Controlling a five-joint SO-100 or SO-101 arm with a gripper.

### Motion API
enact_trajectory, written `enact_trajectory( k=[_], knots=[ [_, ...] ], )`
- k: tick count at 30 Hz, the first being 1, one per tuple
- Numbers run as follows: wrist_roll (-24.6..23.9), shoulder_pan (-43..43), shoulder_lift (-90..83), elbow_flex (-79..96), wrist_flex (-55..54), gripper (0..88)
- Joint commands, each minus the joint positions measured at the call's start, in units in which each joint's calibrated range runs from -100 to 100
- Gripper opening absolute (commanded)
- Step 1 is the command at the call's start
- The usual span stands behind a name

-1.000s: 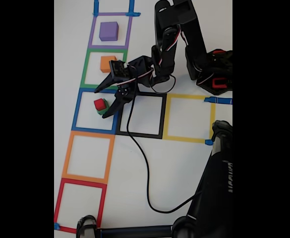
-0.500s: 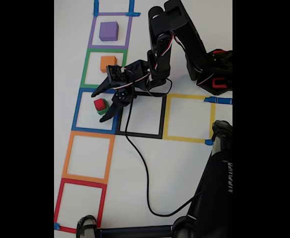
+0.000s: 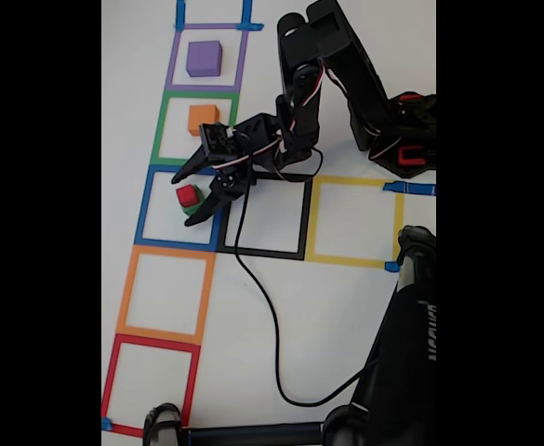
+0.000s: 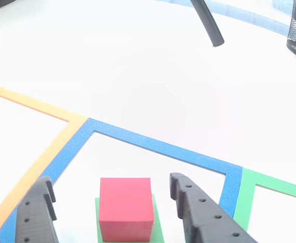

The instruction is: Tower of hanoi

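In the fixed view, the gripper (image 3: 187, 191) hung with its fingers spread on either side of the red cube (image 3: 189, 195), which sat on a green block (image 3: 192, 208) inside the blue square (image 3: 146, 206). In the other view, the red cube (image 4: 126, 206) stood between the two parted fingers (image 4: 201, 212), neither visibly touching it.

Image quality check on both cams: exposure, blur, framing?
Fixed view: pillarboxed with black bars either side, soft and low in detail, white table evenly lit, dark arm loses detail. Other view: table blown out to near pure white toward the top, faint shadows, red cube on the green block sharp, end effector fingers cropped at the bottom edge.
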Motion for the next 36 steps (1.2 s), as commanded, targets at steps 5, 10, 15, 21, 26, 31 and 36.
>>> enact_trajectory(
  k=[5,10,15,21,26,31,36],
  knots=[
    [0.4,-1.0,-0.8,0.9,-1.1,21.8],
    [0.4,-1.1,-0.8,1.4,-1.1,19.9],
    [0.4,-1.0,-0.8,1.4,-1.1,15.4],
    [0.4,-0.9,-0.8,1.2,-1.1,12.4],
    [0.4,-1.1,-0.8,1.3,-1.1,11.4],
    [0.4,-1.5,-0.6,1.3,-1.7,9.8],
    [0.4,-1.7,-0.5,1.2,-1.8,8.9]
  ],
)
